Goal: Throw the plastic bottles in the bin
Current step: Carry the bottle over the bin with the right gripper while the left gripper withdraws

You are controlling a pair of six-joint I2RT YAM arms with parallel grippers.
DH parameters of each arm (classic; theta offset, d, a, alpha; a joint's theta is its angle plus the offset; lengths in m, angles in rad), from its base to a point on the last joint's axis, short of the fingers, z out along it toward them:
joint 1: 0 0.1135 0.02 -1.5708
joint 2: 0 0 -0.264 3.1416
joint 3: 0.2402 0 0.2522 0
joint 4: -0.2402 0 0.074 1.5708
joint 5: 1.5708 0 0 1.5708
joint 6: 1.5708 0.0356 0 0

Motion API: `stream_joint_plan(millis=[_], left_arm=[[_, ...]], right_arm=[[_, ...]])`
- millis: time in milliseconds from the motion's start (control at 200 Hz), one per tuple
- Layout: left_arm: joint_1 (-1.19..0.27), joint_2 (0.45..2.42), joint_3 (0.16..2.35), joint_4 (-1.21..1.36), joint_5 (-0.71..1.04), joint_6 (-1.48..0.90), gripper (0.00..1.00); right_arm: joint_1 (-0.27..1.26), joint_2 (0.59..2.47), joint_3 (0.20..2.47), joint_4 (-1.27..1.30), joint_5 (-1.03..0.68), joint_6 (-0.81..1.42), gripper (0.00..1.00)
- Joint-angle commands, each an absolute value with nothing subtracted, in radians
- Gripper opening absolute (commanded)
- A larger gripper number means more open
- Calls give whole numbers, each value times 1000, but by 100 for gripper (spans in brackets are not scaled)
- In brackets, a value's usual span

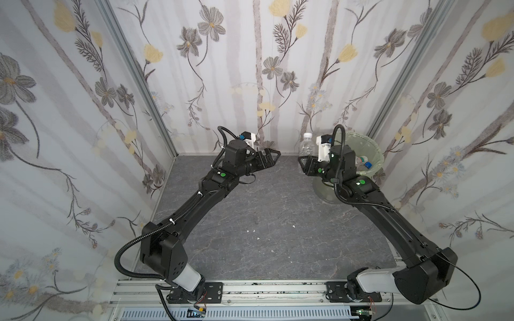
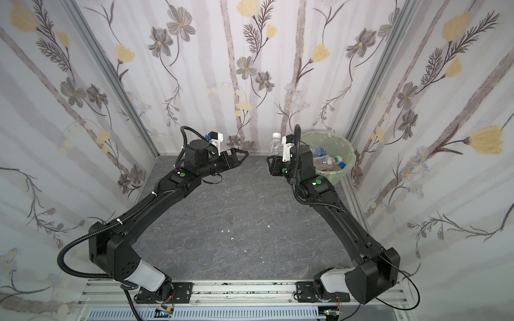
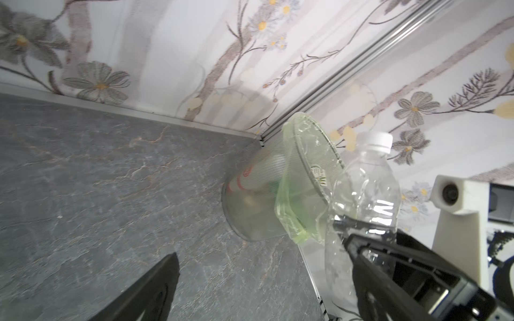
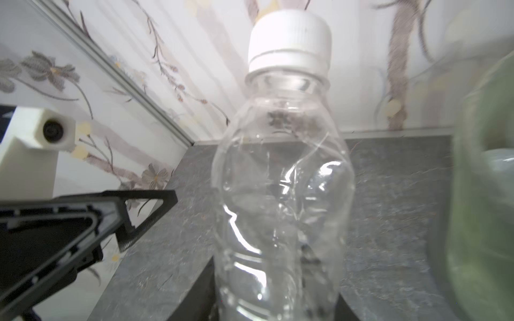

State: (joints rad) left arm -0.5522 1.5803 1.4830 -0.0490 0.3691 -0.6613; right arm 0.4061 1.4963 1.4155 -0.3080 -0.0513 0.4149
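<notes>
- Pinching the clear white-capped bottle (image 4: 281,180) low on its body is the right gripper (image 1: 306,162), jaws pressed into it, cap (image 4: 289,41) pointing up and away from the wrist.
- Left gripper (image 1: 274,158) is spread wide and empty, facing the right one across a gap, not touching the bottle.
- Bin (image 2: 347,147) with green liner (image 3: 289,211) is just beside the right gripper, on the side away from the left one; other bottles (image 2: 319,151) lie inside.
- Handling, judged: empty, very light, thin dented walls that give under a squeeze, smooth, likely slippery.
- Best hold, judged: across the lower or mid body as now, or the stiffer neck under the cap.
</notes>
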Motion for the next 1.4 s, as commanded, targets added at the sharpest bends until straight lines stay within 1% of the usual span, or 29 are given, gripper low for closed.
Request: stream_joint_plan(millis=[0,160,405,505,645,749,784,869,964,1054,1139,1399], left_arm=[[-598,1614,1545,25,375,-615,100],[-682,1689,1642,35,389,-588,100],[-708,1741,1697,37,405,-591,100],[-707,1742,1689,40,400,-585,100],[-708,1742,1674,40,391,-582,100],[-706,1747,1670,38,394,-579,100],[-706,1748,1668,39,397,-579,100],[-705,1748,1666,38,402,-580,100],[-701,1746,1659,38,399,-578,100],[-700,1755,1662,39,405,-581,100],[-699,1762,1668,39,410,-587,100],[-698,1766,1670,40,406,-589,100]], right_arm=[[337,1478,1522,-486,90,342,42],[194,1430,1659,-589,165,297,43],[49,1340,1797,-599,289,233,44],[23,1349,1831,-597,329,217,44],[-26,1431,1808,-598,308,221,45],[-50,1523,1747,-605,276,228,52],[-53,1556,1732,-612,271,229,57],[-53,1627,1732,-652,297,237,77],[-51,1621,1732,-651,282,241,83],[-48,1603,1732,-641,278,232,94],[-48,1563,1732,-641,287,226,99],[-46,1525,1727,-643,274,227,100]])
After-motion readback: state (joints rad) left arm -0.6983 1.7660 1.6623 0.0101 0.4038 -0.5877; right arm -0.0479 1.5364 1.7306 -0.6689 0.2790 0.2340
